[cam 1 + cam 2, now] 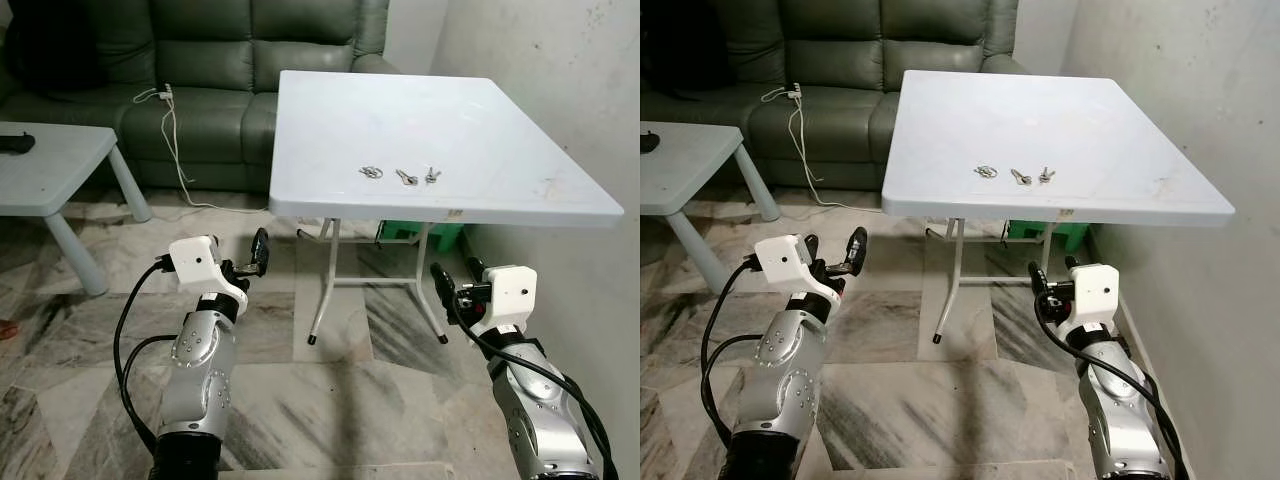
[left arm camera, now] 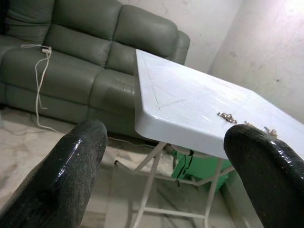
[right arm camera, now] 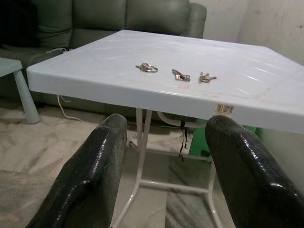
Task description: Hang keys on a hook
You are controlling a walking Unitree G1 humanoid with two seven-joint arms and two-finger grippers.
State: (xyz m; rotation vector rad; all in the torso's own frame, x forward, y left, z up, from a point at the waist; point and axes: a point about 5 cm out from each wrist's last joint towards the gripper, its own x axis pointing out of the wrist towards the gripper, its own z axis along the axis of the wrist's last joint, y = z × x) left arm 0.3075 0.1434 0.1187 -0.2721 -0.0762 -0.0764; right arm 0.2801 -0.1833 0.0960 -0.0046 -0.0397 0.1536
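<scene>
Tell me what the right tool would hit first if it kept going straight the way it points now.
Probably the sofa beyond the white table: the right tool aims just above the tabletop, so it should pass over it toward the sofa.

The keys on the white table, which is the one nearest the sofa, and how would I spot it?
Find the big white folding table against the right-hand wall. Three small metal keys lie in a row near its front edge. The one you want is the left end of that row, sitting a little apart from the other two.
</scene>
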